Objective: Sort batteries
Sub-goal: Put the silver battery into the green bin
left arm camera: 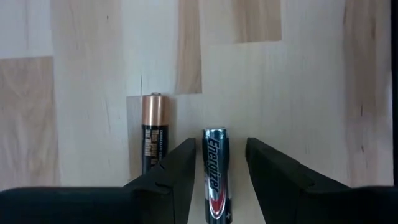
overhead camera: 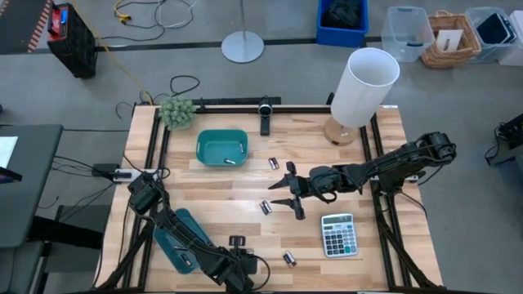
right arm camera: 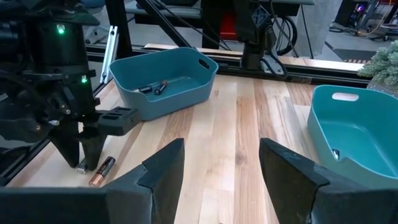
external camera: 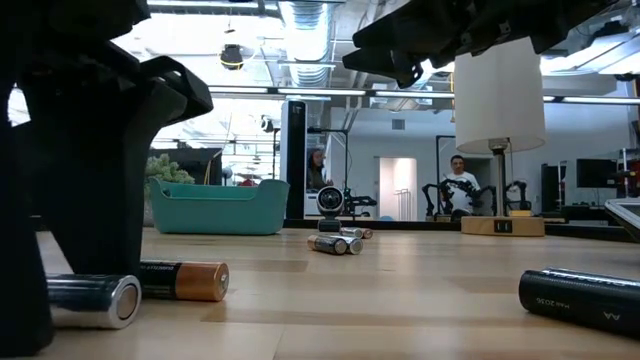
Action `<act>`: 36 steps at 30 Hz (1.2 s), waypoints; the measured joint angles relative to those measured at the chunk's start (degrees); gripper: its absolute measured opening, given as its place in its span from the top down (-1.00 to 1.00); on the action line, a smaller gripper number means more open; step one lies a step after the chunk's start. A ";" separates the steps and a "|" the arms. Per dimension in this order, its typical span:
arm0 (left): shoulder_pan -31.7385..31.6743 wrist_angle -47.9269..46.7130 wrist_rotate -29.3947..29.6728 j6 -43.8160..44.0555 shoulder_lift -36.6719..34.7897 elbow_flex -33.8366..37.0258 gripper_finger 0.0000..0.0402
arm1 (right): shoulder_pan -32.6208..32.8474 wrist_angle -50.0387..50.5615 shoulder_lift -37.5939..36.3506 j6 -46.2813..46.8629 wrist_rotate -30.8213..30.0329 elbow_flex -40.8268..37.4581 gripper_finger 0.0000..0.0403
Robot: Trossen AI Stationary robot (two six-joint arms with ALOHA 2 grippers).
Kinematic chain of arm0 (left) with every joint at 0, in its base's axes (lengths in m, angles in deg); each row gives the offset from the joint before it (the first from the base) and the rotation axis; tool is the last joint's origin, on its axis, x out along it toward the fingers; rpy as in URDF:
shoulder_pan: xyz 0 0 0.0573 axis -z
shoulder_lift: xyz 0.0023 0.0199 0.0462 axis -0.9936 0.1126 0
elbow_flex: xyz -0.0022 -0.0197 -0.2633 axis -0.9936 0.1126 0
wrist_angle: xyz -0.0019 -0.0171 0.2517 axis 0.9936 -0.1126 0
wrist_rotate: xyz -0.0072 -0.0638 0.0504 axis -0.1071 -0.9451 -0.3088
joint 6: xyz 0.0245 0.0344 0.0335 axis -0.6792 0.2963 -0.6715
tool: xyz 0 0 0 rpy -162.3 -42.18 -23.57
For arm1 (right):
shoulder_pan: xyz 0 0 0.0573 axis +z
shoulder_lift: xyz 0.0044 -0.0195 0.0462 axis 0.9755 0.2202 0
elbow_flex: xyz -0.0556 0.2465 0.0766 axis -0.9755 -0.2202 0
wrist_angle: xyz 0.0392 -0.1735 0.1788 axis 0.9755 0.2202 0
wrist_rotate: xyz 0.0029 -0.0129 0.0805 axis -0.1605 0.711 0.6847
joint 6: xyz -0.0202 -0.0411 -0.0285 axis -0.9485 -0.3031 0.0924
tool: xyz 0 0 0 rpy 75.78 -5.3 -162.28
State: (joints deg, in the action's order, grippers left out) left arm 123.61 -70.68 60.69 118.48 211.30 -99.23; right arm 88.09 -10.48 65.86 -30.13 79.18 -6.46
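The left gripper [left arm camera: 219, 171] sits low at the desk's [left arm camera: 298, 74] near edge, its fingers spread either side of a shiny silver battery [left arm camera: 216, 174] — not pinching yet. A copper-topped battery [left arm camera: 154, 134] lies just beside it. To do this well, it should close gently on the smooth round silver one only. The right gripper [overhead camera: 288, 196] hovers mid-desk, fingers spread, holding nothing.

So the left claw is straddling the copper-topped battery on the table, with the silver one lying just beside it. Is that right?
Not quite. In the left wrist view the left gripper straddles the silver battery, which lies on the table between its open fingers. The copper-topped battery is the one lying just beside, outside the fingers. The rest stands: both lie side by side on the wooden table.
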 joint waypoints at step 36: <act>-0.55 -1.76 3.00 -4.28 0.29 -0.80 0.76 | 0.00 0.13 0.00 -0.13 0.00 0.00 -0.11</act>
State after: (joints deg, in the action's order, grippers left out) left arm 123.06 -72.43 63.69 114.20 211.59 -100.03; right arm 88.09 -10.35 65.86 -30.26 79.18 -6.46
